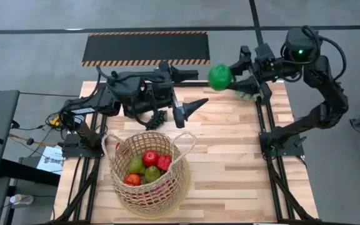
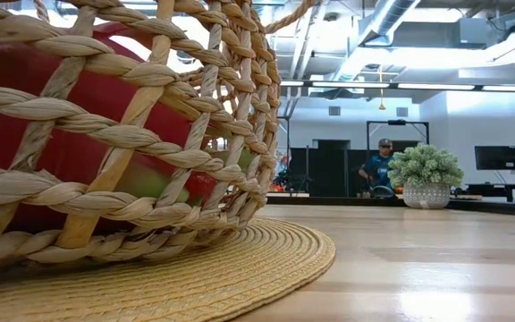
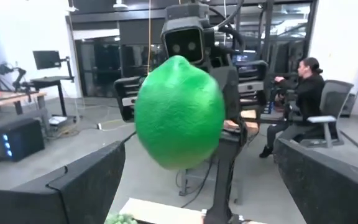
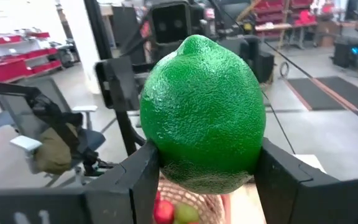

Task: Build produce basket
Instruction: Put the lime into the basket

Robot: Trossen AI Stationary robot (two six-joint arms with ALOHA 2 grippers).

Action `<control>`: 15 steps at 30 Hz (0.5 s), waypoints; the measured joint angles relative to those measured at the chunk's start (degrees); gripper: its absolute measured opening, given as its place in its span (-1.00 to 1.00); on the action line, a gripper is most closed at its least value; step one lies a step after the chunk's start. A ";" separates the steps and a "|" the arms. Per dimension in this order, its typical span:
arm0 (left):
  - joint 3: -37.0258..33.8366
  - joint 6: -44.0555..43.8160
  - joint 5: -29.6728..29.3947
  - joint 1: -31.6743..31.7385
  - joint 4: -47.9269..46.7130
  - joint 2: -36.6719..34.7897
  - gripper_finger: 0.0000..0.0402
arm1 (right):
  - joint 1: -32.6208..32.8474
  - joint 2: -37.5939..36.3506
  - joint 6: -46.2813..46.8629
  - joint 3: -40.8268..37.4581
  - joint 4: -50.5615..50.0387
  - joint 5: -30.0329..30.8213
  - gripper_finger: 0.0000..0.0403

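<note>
My right gripper (image 1: 229, 79) is shut on a green lime (image 1: 220, 77), high over the table's far edge. In the left wrist view the lime (image 3: 179, 112) hangs straight ahead of my left gripper (image 1: 192, 111), whose fingers (image 3: 73, 186) are wide open and empty to the lime's left. The tan wicker basket (image 1: 149, 187) stands at the near left on a round woven mat (image 2: 240, 268). It holds red fruits (image 1: 150, 156) and green pears (image 1: 136, 165). A dark grape bunch (image 1: 155, 119) lies on the table under my left arm. My right gripper pinches the lime between its two fingers, one on each side of its broad lower half (image 4: 157, 155). The fingers come level from the table's right side. The lime is lifted clear of the table, its pointed end (image 4: 197, 40) up.
A small pale green plant in a white pot (image 2: 426, 179) stands at the far right, below my right gripper (image 1: 249, 94). Bare wood lies right of the basket (image 1: 230, 162). A person sits in the room beyond the table (image 3: 303, 106).
</note>
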 joint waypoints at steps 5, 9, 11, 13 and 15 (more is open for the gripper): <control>0.00 0.69 0.16 0.02 0.47 0.00 0.98 | 2.82 0.79 -0.02 -0.04 2.93 0.04 0.09; 0.00 0.55 2.15 0.02 1.95 0.00 0.98 | 4.42 1.96 -0.40 0.00 3.72 0.09 0.09; 0.00 0.38 3.15 0.02 2.33 0.00 0.98 | 4.99 2.71 -0.45 -0.04 3.76 0.07 0.09; 0.00 0.31 3.26 0.02 2.47 0.00 0.98 | 5.66 3.50 -0.46 -0.04 4.02 0.10 0.09; 0.00 -0.09 3.28 0.02 2.50 0.00 0.98 | 6.30 4.29 -0.48 -0.04 4.06 0.10 0.09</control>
